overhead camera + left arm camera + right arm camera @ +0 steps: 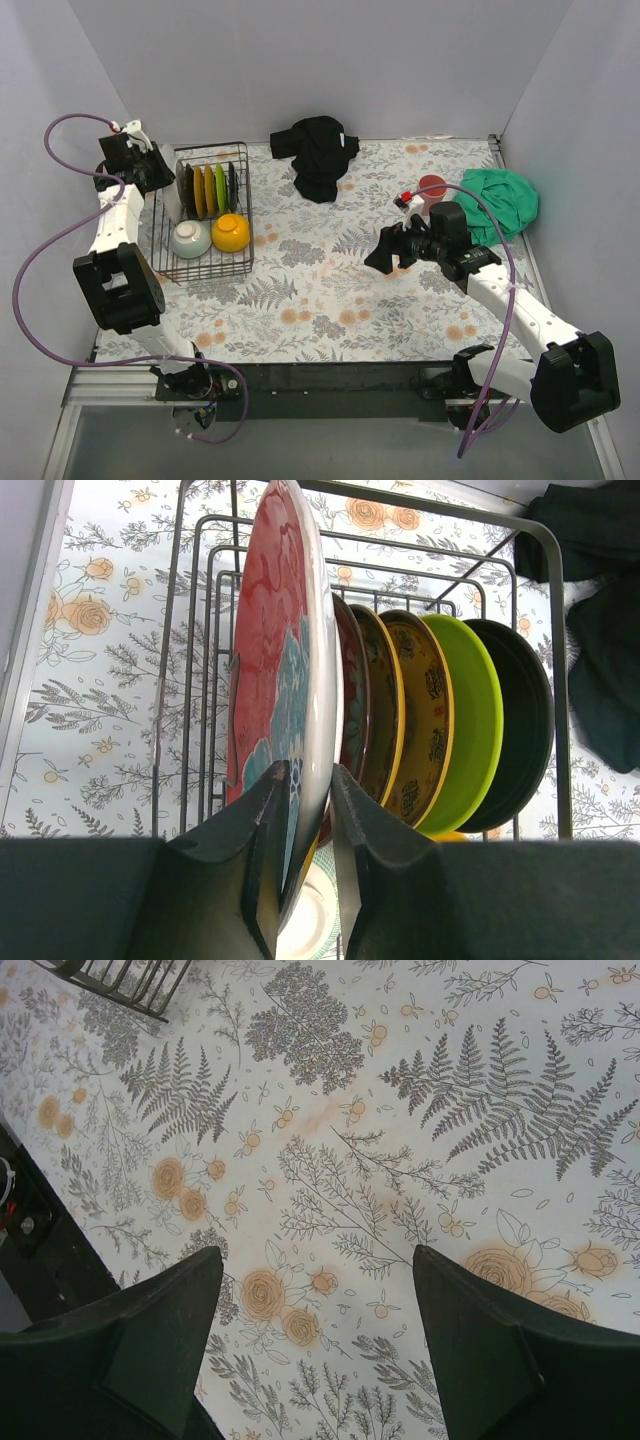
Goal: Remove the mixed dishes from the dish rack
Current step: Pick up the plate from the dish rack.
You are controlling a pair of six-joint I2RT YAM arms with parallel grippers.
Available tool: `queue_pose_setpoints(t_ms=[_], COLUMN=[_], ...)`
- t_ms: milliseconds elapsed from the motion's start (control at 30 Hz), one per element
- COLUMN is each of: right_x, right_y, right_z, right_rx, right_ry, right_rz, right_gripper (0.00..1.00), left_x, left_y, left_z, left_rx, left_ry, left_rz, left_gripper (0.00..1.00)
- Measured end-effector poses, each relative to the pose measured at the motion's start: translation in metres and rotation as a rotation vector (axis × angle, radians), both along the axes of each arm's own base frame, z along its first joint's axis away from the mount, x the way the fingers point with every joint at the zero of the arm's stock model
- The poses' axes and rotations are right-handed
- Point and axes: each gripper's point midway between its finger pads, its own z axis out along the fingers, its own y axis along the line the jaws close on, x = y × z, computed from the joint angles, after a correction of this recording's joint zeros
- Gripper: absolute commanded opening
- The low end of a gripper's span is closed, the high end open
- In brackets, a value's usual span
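Leaf-and-flower printed cloth (330, 290) covers the table, with pale walls on three sides.

The left gripper (308, 810) is clamped on the upper rim of a round red-and-teal patterned plate (275, 650), with one dark finger (250, 870) against each face. This plate stands on edge in the black wire dish rack (190, 680), at the end of the row nearest this hand. Next to the gripped plate, on the gripper's right in the wrist view, stand a dark red-rimmed plate (350, 680), two yellow patterned plates (415, 710), a bright green plate (470, 720) and a black plate (520, 720). All of them are upright between the dividers. Directly below the fingers a white bowl (190, 238) sits on the rack floor. An orange bowl (231, 232) is just beside it, farther from this hand. Past the rack's far corner lies a crumpled black cloth (318, 150).

The right gripper (318, 1260) is spread wide open and holds nothing. It hovers above bare printed cloth, well apart from the rack, and only a corner of the wire basket shows at the far left of its wrist view. Behind this hand, toward the table's right edge, a pink-red cup (432, 188) stands upright on the cloth. The cup touches a bunched green cloth (500, 200) that lies beyond it.
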Motion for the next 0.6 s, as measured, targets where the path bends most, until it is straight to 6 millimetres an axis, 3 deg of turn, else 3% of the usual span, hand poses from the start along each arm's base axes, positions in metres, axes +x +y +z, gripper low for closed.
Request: queue_pose_setpoints(t_ms=[600], right_x=[0.0001], right_y=[-0.0035], right_z=[0.0002], right_rx=[-0.016], right_ry=[0.022], right_rz=[-0.025], right_gripper=[0.84], left_x=[-0.0025], left_y=[-0.0041], left_z=[0.0062], left_rx=[0.022], left_ry=[-0.003], left_rz=[-0.048], left_gripper=[0.0])
